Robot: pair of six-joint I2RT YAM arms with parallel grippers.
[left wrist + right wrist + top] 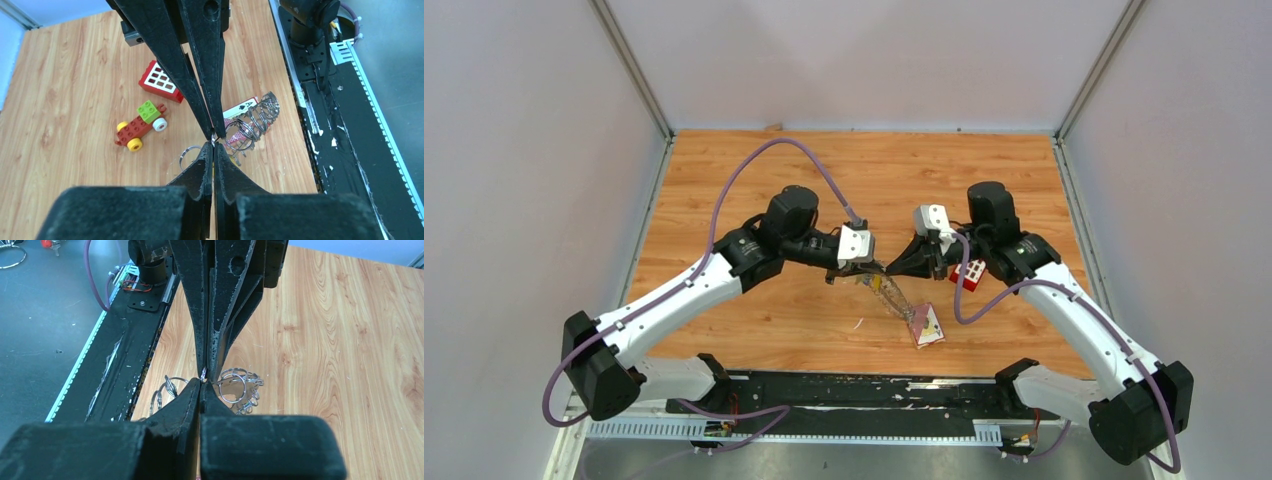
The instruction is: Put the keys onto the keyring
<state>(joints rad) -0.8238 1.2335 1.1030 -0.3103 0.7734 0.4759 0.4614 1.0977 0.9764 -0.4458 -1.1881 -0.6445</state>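
**Both grippers pinched shut, tip to tip, over the keyring**

You have the left gripper (pixel 213 150) and the right gripper (pixel 201 386) meeting nose to nose above the middle of the table (pixel 754 320). Your left fingers are pressed together with only a hairline slit between them. Your right fingers are pressed together as well. A glint of metal sits where the two sets of tips touch, but you cannot tell which pair is pinching it.

The keyring (pixel 248 125) looks like a string of silver wire loops. It runs from that meeting point down and away to a playing card (pixel 239 107) lying on the wood, and its far end rests over the card.

A small yellow piece (pixel 876 285) shows just under the tips in the top view. It is too small to say whether it is a key.

Further off lie a toy car (pixel 139 127) and a red block (pixel 159 81), both well apart from the loops.
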